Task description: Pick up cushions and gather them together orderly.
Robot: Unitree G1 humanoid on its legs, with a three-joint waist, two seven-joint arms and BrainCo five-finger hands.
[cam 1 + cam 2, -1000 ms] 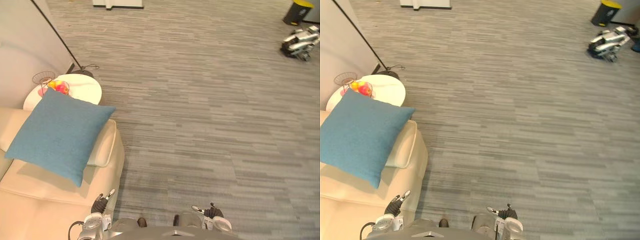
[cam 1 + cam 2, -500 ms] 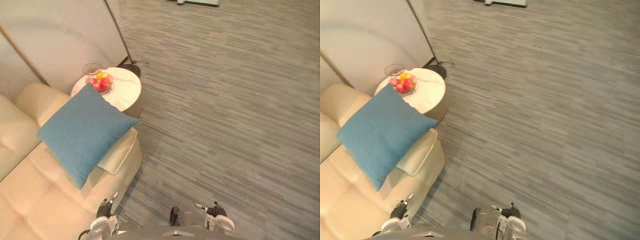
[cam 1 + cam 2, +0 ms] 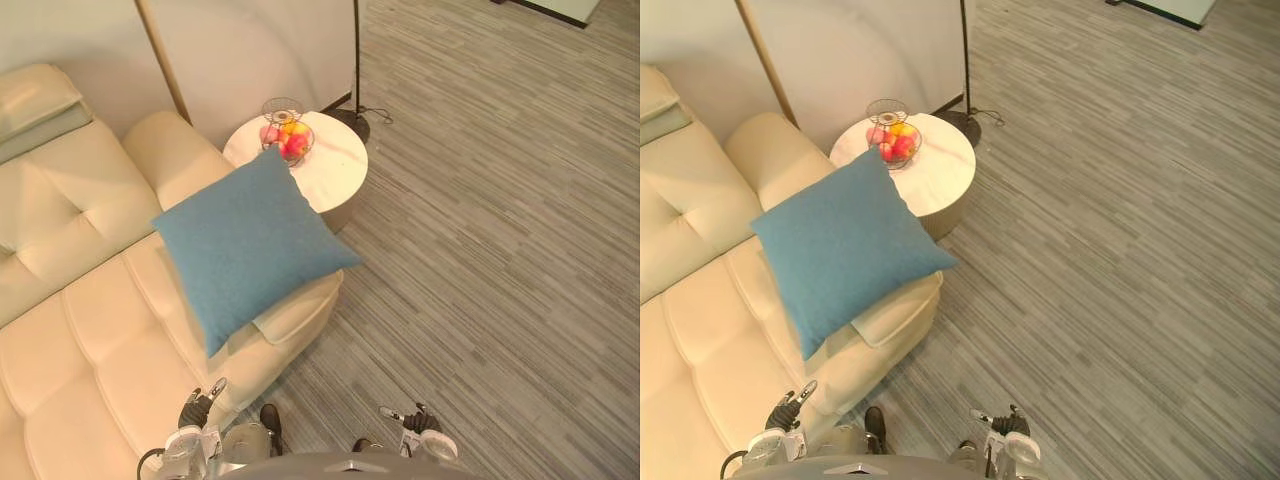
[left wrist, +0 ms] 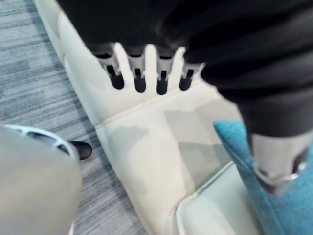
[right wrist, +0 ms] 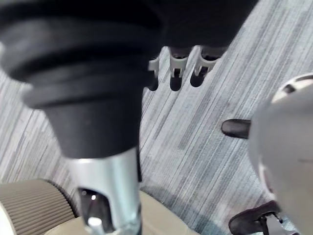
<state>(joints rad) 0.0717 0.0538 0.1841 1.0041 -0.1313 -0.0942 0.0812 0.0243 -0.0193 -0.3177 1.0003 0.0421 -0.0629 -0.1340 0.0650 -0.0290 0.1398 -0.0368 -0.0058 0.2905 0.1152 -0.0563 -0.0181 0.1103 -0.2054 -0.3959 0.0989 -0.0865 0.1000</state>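
Square blue fabric cushion [image 3: 250, 245] rested on cream leather sofa [image 3: 90, 340]; left hand [image 3: 196, 410], right hand [image 3: 412, 423] empty, fingers relaxed. I judged stepping closer necessary before grasping.

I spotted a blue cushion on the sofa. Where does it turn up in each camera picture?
Left eye view: the blue cushion sits near the middle, leaning on the arm of the cream sofa.
Right eye view: the blue cushion is left of the middle, on the same arm.
Left wrist view: a corner of the blue cushion lies past the left hand.
Right wrist view: grey floor lies past the right hand.
Shared landmark: the cream sofa.
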